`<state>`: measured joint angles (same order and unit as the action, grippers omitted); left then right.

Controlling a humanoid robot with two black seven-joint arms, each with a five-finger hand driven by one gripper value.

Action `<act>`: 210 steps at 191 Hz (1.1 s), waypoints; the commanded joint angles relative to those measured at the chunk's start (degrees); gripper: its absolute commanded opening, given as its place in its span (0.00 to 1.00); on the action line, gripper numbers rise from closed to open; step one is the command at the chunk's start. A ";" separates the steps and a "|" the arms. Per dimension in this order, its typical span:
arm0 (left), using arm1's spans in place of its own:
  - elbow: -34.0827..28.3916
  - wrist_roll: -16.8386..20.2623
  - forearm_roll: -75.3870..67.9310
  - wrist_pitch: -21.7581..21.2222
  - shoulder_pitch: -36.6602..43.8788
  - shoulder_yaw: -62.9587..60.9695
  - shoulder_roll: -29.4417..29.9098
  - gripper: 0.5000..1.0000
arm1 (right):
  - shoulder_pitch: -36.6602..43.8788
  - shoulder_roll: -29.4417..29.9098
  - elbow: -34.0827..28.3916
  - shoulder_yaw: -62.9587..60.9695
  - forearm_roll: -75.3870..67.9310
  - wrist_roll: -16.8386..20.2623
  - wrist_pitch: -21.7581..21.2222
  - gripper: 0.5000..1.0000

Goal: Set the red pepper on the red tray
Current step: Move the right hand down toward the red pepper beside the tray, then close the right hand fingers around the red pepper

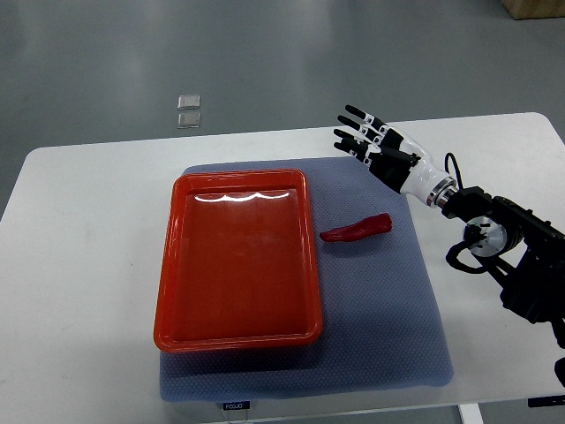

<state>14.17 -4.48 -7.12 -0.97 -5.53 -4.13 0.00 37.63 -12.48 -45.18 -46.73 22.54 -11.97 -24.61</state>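
A red pepper lies on the blue-grey mat, just right of the red tray. The tray holds nothing. My right hand hovers beyond the pepper, toward the table's far side, with its fingers spread and nothing in them. Its arm enters from the right edge. The left arm is out of view.
The mat lies on a white table. Two small clear squares rest on the grey floor beyond the table's far edge.
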 commanded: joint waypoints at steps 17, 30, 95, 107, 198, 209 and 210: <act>0.06 0.00 0.00 0.00 0.00 0.00 0.00 1.00 | 5.26 -6.95 -4.30 10.25 12.09 0.02 -0.17 0.84; 0.06 0.00 0.00 0.00 -0.18 0.00 0.00 1.00 | 7.73 -9.50 -5.62 16.58 15.78 -0.07 -0.17 0.84; 0.06 0.00 0.00 0.00 -0.36 0.00 0.00 1.00 | 15.37 -15.03 -9.22 34.15 31.51 -0.42 5.89 0.84; 0.06 0.00 0.00 0.00 -0.36 0.00 0.00 1.00 | 15.81 -14.95 -9.22 35.39 33.45 -0.68 7.91 0.84; -0.11 0.00 0.00 0.00 -0.36 0.00 0.00 1.00 | 15.37 -14.86 -9.49 38.64 37.23 -3.50 15.82 0.82; -0.20 0.00 0.00 0.00 -0.36 0.00 0.00 1.00 | 15.37 -15.21 -10.72 38.90 37.23 -4.55 16.26 0.81; -0.20 0.00 0.00 0.00 -0.36 0.00 0.00 1.00 | 15.37 -15.21 -10.72 38.90 37.23 -4.55 16.26 0.81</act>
<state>14.10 -4.48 -7.13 -0.97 -5.89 -4.13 0.00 53.05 -27.28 -54.69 -8.06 59.70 -15.31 -8.98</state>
